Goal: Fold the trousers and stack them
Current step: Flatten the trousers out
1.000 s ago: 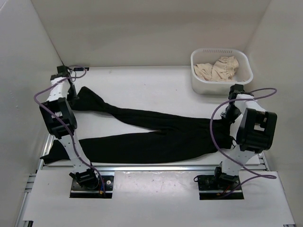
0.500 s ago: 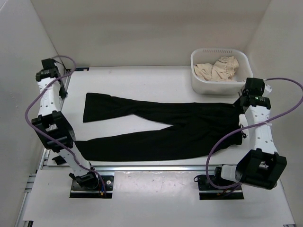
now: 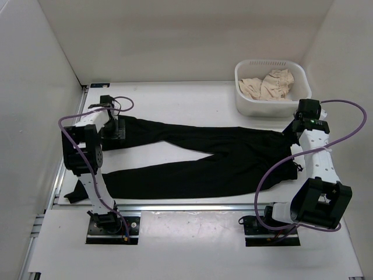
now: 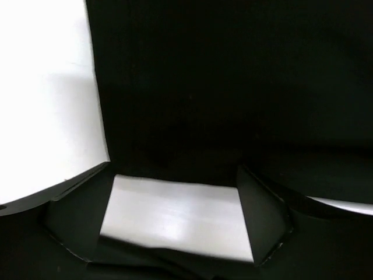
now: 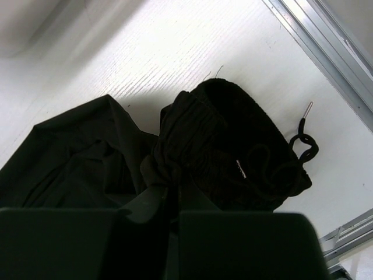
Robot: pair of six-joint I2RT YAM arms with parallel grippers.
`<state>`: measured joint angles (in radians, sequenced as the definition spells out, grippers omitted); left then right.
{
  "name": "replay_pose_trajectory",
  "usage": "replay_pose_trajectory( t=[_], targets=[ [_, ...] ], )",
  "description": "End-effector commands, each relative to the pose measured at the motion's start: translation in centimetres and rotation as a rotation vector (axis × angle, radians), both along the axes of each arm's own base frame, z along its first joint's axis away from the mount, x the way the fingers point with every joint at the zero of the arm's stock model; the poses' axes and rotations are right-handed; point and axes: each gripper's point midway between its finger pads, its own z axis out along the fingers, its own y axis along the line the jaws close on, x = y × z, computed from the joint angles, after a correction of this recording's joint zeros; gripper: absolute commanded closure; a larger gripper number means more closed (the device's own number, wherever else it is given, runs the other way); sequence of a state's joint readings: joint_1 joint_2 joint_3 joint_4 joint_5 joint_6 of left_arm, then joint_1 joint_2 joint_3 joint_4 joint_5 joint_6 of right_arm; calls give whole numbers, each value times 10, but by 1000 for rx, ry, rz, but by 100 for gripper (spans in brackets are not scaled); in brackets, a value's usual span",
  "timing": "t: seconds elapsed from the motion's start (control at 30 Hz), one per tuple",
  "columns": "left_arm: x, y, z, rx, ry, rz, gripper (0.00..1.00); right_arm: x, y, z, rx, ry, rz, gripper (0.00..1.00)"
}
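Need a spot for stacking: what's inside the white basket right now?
A crumpled beige cloth lies inside the white basket. Anything beneath the cloth is hidden.

Bare table (image 3: 175, 102) behind the trousers (image 3: 221, 160), from left wall across to the basket: widest clear lane. Back right corner blocked by white basket (image 3: 262, 108), beige cloth (image 3: 268, 84) heaped inside; only a narrow gap between basket and right arm (image 3: 317, 157). Wedge of bare surface between the two legs on the left, closing toward the crotch. Thin free strip along the near edge, in front of the near leg. Left side crowded: left arm (image 3: 87, 157) close to the side wall, purple cable (image 3: 61, 122) looping out beside it. Left gripper (image 4: 173, 170) spread wide, table showing between the fingers, black fabric just ahead. Right gripper (image 5: 169, 186) clamped on bunched waistband, drawstring (image 5: 303, 140) trailing toward the rail (image 5: 338, 58).
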<state>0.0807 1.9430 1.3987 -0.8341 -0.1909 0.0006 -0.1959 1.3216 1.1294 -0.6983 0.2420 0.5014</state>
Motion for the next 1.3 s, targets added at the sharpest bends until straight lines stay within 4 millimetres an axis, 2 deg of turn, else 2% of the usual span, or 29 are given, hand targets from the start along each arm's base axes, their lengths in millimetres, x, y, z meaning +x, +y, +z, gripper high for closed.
replay_pose_trajectory(
  t=[0.0, 0.13, 0.2, 0.23, 0.27, 0.3, 0.33, 0.37, 0.43, 0.47, 0.5, 0.53, 0.57, 0.63, 0.7, 0.77, 0.87, 0.9, 0.93, 1.0, 1.03, 1.07, 1.1, 1.13, 1.17, 1.2, 1.23, 1.27],
  targets=[
    [9, -4, -16, 6, -38, -13, 2, 4, -1, 6, -14, -29, 18, 100],
    [5, -1, -31, 46, -38, -12, 2, 4, -1, 6, -14, -29, 18, 100],
    [-2, -3, -46, 35, 6, -15, 12, 4, -1, 6, -14, -29, 18, 100],
    [-7, -3, -53, 33, 27, -15, 25, 4, -1, 3, -12, -20, 18, 100],
    [-8, -3, -56, 33, 36, -15, 47, 2, -1, 2, -10, -11, 18, 100],
    [-18, -2, -62, 39, 74, -14, 86, 2, -2, 2, -17, -9, 13, 100],
    [-25, -3, -64, 38, 97, -15, 86, 2, -2, 2, -17, -9, 13, 100],
    [-34, -5, -58, 22, 128, -18, 86, 5, -3, 7, -20, -23, 13, 100],
    [-39, -1, -39, -7, 131, 6, 86, 2, -2, 9, -18, -11, 13, 100],
    [-50, 1, -14, -18, 139, 19, 86, 3, -5, 15, -33, -15, 17, 100],
    [-54, 8, 3, -28, 135, 44, 86, 2, -5, 18, -41, -10, 29, 100],
    [-47, 12, 29, -25, 95, 54, 86, 1, -5, 24, -49, -19, 36, 100],
    [-49, 10, 51, -33, 83, 52, 86, -3, -5, 27, -55, -23, 43, 100],
    [-55, 7, 114, -65, 36, 55, 86, -3, -4, 41, -66, -62, 60, 100],
    [-53, 13, 143, -22, -31, 62, 86, -5, -2, 48, -69, -83, 73, 100],
    [-49, 14, 150, 30, -44, 48, 86, -2, 3, 49, -53, -96, 102, 100],
    [-27, 10, 126, 7, 18, 34, 86, 4, 8, 52, -36, -123, 133, 100],
    [-22, 11, 105, 1, 79, 34, 86, 4, 8, 52, -35, -123, 133, 100],
    [-22, 11, 96, -2, 105, 33, 82, 5, 8, 48, -32, -112, 133, 100],
    [-13, 18, 80, 12, 85, 46, 62, 5, 8, 48, -32, -111, 133, 100],
    [-25, 25, 65, 40, 102, 61, 45, 7, 12, 45, -14, -107, 147, 100],
    [-23, 28, 60, 58, 67, 65, 39, 7, 12, 45, -14, -107, 147, 100],
    [-5, 36, 68, 73, -73, 85, 20, 7, 13, 45, -6, -109, 154, 100],
    [-3, 45, 68, 80, -123, 110, 19, 8, 13, 42, -3, -100, 154, 99],
    [-9, 38, 55, 22, -142, 105, 18, 8, 13, 42, -3, -100, 154, 99],
    [-3, 37, 68, -10, -225, 104, 16, 7, 16, 39, 12, -96, 153, 98],
    [4, 42, 73, -41, -293, 116, 15, 7, 16, 35, 13, -93, 153, 98],
    [5, 31, 76, -133, -324, 92, 12, 9, 17, 37, 19, -104, 160, 98]
  ],
)
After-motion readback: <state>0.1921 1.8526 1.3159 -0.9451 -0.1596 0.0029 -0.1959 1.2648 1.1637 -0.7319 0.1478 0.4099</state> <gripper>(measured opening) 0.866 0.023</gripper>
